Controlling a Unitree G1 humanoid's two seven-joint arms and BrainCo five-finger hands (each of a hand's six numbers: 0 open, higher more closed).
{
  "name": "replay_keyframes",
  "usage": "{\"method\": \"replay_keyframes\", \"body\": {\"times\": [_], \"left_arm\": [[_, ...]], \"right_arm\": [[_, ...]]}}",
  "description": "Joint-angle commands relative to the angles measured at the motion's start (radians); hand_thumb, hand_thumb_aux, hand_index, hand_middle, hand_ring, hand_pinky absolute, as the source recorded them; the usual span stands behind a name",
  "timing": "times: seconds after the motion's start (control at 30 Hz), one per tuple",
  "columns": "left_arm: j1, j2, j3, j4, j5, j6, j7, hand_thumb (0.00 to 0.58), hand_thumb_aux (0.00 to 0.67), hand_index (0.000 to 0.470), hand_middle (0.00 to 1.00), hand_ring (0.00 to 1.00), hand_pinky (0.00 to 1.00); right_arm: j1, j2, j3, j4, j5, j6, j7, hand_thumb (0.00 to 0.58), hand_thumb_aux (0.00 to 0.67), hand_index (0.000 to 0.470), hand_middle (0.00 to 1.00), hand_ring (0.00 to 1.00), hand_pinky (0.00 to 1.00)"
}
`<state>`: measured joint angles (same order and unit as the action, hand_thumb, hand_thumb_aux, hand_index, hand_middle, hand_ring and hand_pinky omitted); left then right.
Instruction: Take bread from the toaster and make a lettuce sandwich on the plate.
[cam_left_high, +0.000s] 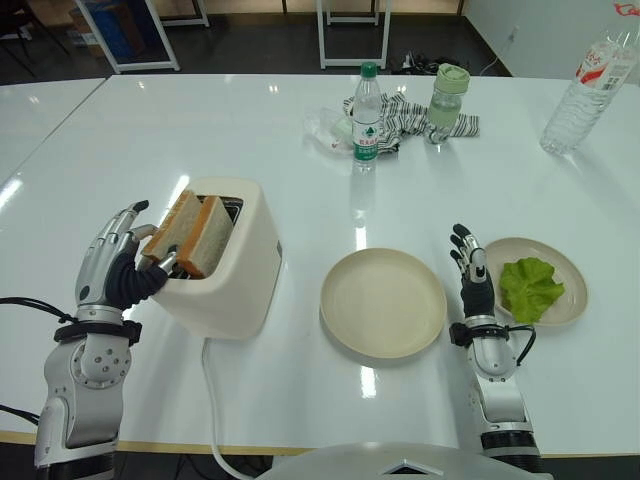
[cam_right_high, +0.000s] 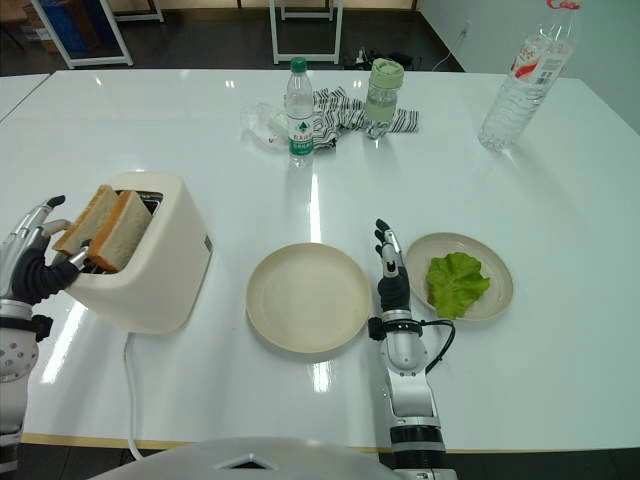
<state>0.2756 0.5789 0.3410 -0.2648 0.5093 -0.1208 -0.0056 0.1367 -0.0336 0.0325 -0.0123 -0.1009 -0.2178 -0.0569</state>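
A cream toaster (cam_left_high: 232, 272) stands at the left with two bread slices (cam_left_high: 190, 234) sticking out of its slots. My left hand (cam_left_high: 118, 262) is at the toaster's left side, its fingers curled against the nearer slice at its lower edge. An empty cream plate (cam_left_high: 383, 302) lies in the middle. To its right a smaller plate (cam_left_high: 572, 297) carries a green lettuce leaf (cam_left_high: 530, 287). My right hand (cam_left_high: 472, 275) stands upright between the two plates, fingers straight and holding nothing.
At the back stand a green-capped water bottle (cam_left_high: 366, 117), a pale green cup (cam_left_high: 447, 95) on a striped cloth (cam_left_high: 400, 115), and a crumpled wrapper (cam_left_high: 328, 130). A large clear bottle (cam_left_high: 587, 90) is at the far right. The toaster's white cord (cam_left_high: 208, 385) runs toward the table's front edge.
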Motion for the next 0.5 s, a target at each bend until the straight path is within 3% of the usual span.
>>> {"method": "replay_keyframes", "body": {"times": [0.03, 0.23, 0.3, 0.37, 0.4, 0.43, 0.5], "left_arm": [[-0.022, -0.012, -0.004, 0.015, 0.033, -0.121, 0.116, 0.580, 0.670, 0.470, 0.00, 0.00, 0.00], [-0.063, -0.023, 0.063, 0.034, 0.064, -0.208, 0.293, 0.580, 0.670, 0.470, 0.00, 0.00, 0.00], [-0.075, -0.026, 0.091, 0.034, 0.064, -0.219, 0.331, 0.580, 0.670, 0.470, 0.28, 0.28, 0.28], [-0.088, -0.025, 0.122, 0.025, 0.059, -0.242, 0.370, 0.580, 0.670, 0.470, 0.73, 0.73, 0.73], [-0.096, -0.024, 0.138, 0.015, 0.054, -0.262, 0.391, 0.580, 0.670, 0.470, 0.82, 0.82, 0.82], [-0.103, -0.024, 0.154, -0.002, 0.042, -0.285, 0.407, 0.580, 0.670, 0.470, 1.00, 1.00, 1.00], [-0.118, -0.023, 0.170, -0.039, 0.016, -0.332, 0.418, 0.580, 0.670, 0.470, 1.00, 1.00, 1.00]], "right_arm": [[0.004, -0.002, -0.003, -0.007, -0.004, 0.015, 0.001, 0.000, 0.000, 0.000, 0.00, 0.00, 0.00], [0.003, -0.001, 0.000, -0.002, -0.004, 0.018, 0.002, 0.000, 0.000, 0.000, 0.00, 0.00, 0.00], [0.004, 0.000, 0.000, -0.003, -0.004, 0.019, 0.001, 0.000, 0.000, 0.000, 0.00, 0.00, 0.00], [0.004, 0.000, 0.001, -0.003, -0.005, 0.020, 0.001, 0.000, 0.000, 0.000, 0.00, 0.00, 0.00], [0.004, 0.000, 0.001, -0.003, -0.004, 0.020, 0.001, 0.000, 0.000, 0.000, 0.00, 0.00, 0.00], [0.004, 0.000, 0.001, -0.003, -0.004, 0.021, 0.002, 0.000, 0.000, 0.000, 0.00, 0.00, 0.00], [0.004, -0.001, 0.000, -0.002, -0.003, 0.021, 0.003, 0.000, 0.000, 0.000, 0.00, 0.00, 0.00]]}}
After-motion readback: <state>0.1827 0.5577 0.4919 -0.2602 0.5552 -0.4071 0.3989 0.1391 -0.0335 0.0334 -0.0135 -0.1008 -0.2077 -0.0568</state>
